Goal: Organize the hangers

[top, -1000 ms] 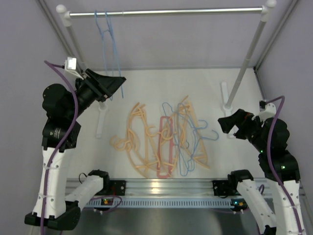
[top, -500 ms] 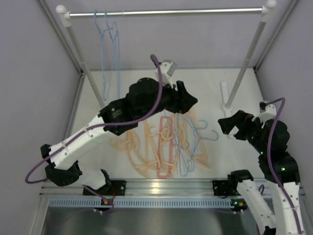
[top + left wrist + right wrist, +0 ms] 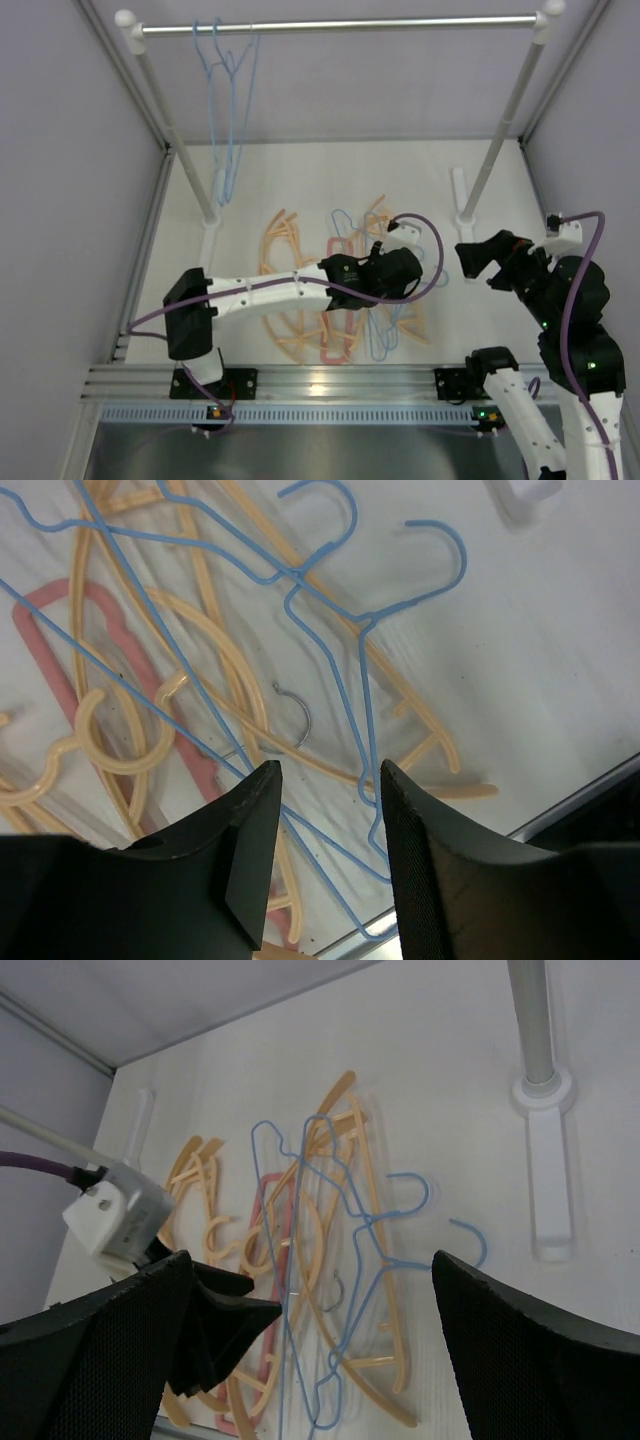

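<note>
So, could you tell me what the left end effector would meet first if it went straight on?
The left end effector would most likely meet the thin blue hanger lying beneath it first, though depth is unclear.

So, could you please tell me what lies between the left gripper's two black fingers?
In the left wrist view, thin light-blue wire hangers cross the open gap of the left gripper, lying on the white table below.

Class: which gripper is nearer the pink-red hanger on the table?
Left. The left gripper hangs directly over the hanger pile, close to the pink-red hanger; the right gripper sits apart, off the pile's right edge.
</note>
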Tool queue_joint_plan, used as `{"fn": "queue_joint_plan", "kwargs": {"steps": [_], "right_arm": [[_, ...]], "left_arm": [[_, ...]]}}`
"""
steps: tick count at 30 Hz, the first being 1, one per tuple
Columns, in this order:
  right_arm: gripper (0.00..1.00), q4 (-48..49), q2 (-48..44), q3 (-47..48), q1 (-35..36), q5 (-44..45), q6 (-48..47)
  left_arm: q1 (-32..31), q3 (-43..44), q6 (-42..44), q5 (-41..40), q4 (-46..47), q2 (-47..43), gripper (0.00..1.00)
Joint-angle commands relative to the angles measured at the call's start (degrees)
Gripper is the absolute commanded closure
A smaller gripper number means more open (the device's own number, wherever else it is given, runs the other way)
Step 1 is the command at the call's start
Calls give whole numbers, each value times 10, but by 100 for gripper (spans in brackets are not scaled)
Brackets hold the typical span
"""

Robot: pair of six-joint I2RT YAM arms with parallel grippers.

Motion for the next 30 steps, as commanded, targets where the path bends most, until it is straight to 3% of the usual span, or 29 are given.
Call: {"fn": "queue_joint_plan", "kwargs": {"steps": [1,17,30], "right_arm": [[0,-28,-5,30,-6,26,-7],[0,-55,-19,61,-6,50,-8],[1,-57,-23,52,-6,52,-9]], "left_arm": [[-7,50,1,-17,10,38,51],[0,143,54,16,31,218,56],[25,131,91,81,56,245,58]]}}
